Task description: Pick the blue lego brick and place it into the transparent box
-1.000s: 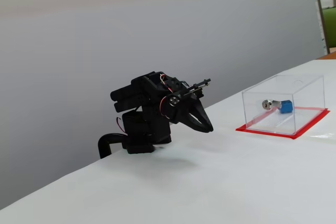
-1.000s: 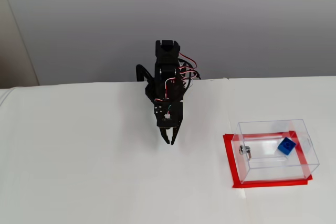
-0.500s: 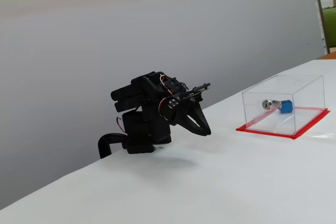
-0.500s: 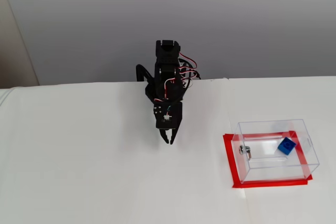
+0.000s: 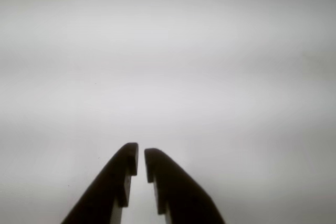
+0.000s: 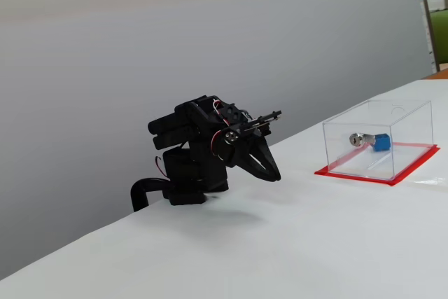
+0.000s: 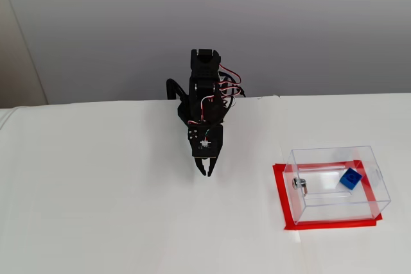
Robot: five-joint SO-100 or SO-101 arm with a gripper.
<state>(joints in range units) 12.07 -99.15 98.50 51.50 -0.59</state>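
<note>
1. Gripper [image 6: 276, 175] has tucked in a little further since a second ago: in the side-on fixed view its tips sat more to the right then, and now point down closer to the arm base [image 6: 183, 188]. Nothing else moved; brick and box are where they were.
2. Middle of scene, in the front-on fixed view: arm folded up at the far edge of the white table [image 7: 96, 210], gripper [image 7: 206, 172] pointing down at bare tabletop.
3. Jaws: nearly closed, only a thin slit between the tips in the wrist view [image 5: 141, 160], nothing held. That view shows just blank table ahead.
4. Right of scene: transparent box [image 7: 334, 186] on its red base, well apart from the gripper.
5. Blue lego brick [image 7: 350, 178] sits inside the box, toward its far right corner; the side-on view also has it [image 6: 381, 143] behind the clear wall, just beside a small silver metal cylinder [image 6: 357, 138].
6. Progress: looks done. Brick is in the box, arm is empty and parked in a rest pose. Nothing left that I can see.
</note>
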